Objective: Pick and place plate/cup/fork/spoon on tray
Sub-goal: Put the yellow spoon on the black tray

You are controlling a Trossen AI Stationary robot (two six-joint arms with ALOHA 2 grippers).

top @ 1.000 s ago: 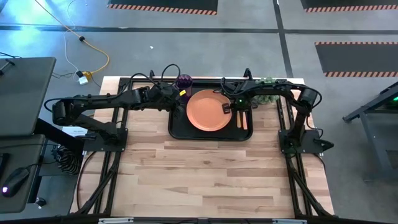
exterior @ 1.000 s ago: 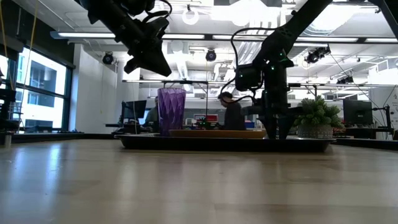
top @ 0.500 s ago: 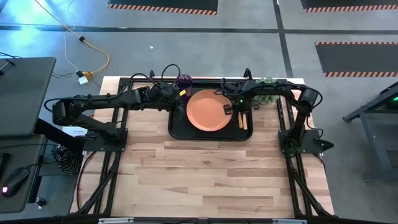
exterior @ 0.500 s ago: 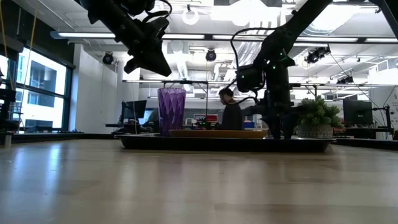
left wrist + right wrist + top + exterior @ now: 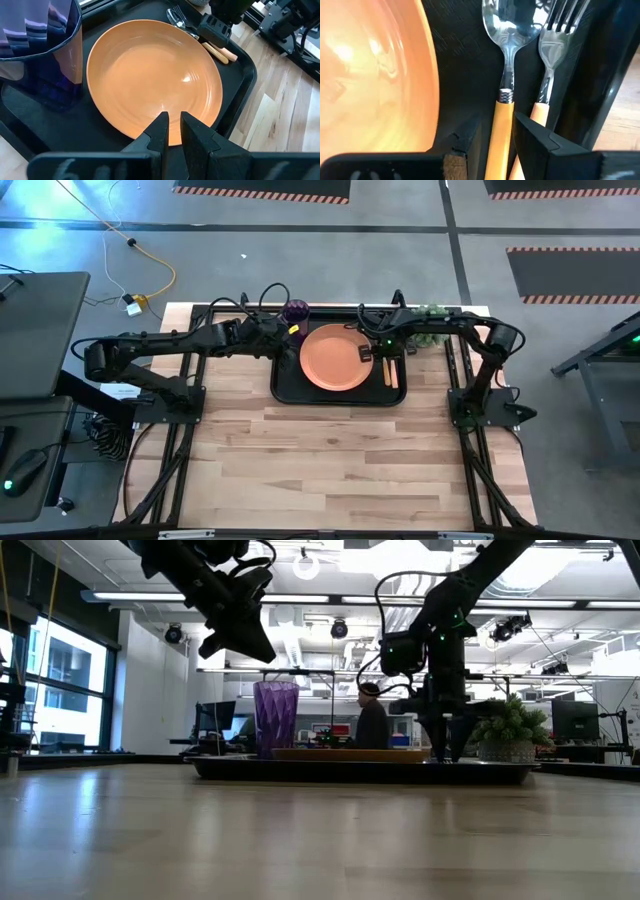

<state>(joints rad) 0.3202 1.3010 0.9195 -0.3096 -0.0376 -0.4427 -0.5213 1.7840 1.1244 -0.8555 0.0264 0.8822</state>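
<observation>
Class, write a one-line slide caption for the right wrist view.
Open right gripper straddles the orange-handled silver spoon, beside the orange-handled fork and round orange plate.

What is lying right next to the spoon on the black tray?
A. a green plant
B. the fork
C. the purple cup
B: the fork lies beside the spoon on the tray, handles side by side, next to the plate.
</observation>
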